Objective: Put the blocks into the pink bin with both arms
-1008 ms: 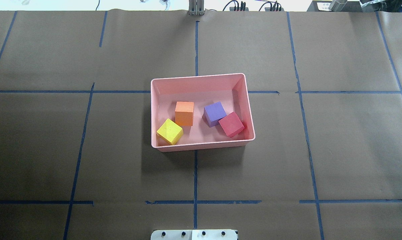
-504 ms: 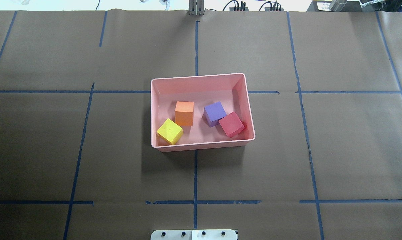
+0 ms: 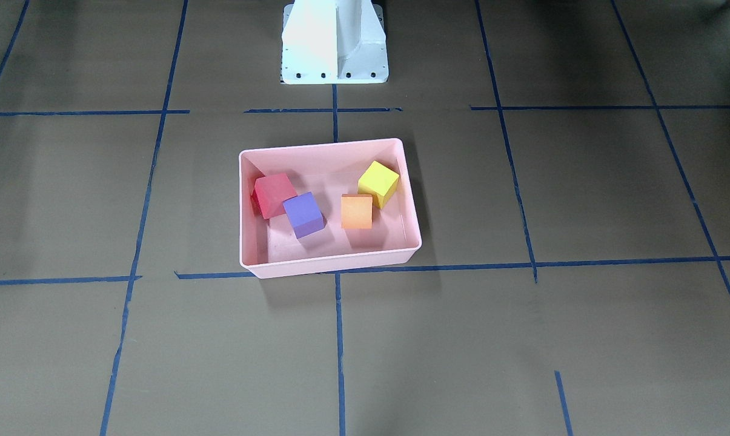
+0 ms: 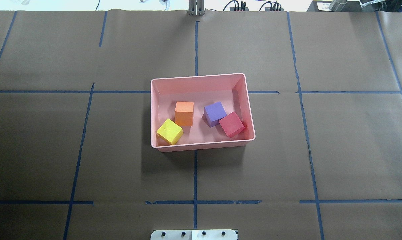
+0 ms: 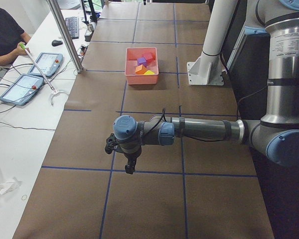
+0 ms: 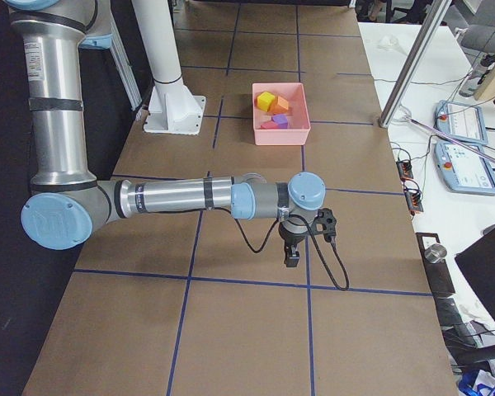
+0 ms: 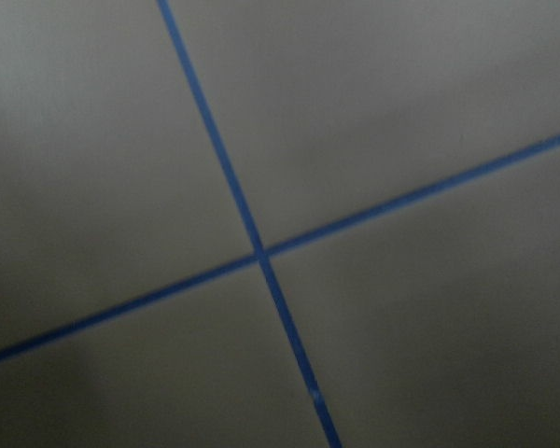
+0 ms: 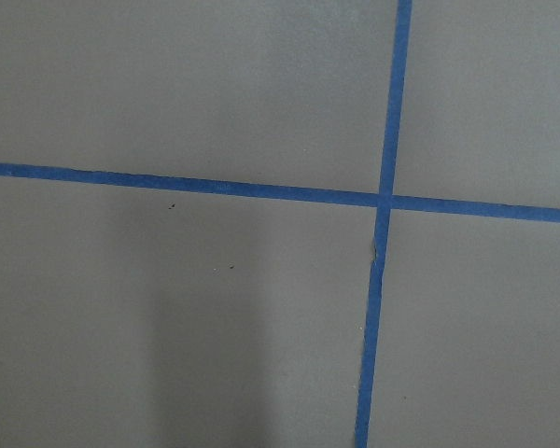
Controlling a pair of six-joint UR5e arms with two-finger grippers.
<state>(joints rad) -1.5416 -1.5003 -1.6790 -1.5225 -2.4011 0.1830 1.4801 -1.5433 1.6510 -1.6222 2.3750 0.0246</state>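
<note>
The pink bin (image 4: pixel 198 75) stands at the table's middle and holds all four blocks: orange (image 4: pixel 184 113), yellow-green (image 4: pixel 169 131), purple (image 4: pixel 215 113) and red (image 4: pixel 231 124), the last two touching. The bin (image 3: pixel 322 145) also shows in the front-facing view. Neither arm is in the overhead or front-facing view. My left gripper (image 5: pixel 131 167) hangs over bare paper far from the bin in the exterior left view. My right gripper (image 6: pixel 293 257) hangs likewise in the exterior right view. I cannot tell whether either is open or shut. Both wrist views show only paper and blue tape.
Brown paper with blue tape lines (image 4: pixel 195 173) covers the table. The white pedestal base (image 3: pixel 334 42) stands behind the bin. An operator (image 5: pixel 5 35) with tablets sits at a side table, beside a metal post (image 5: pixel 65 35).
</note>
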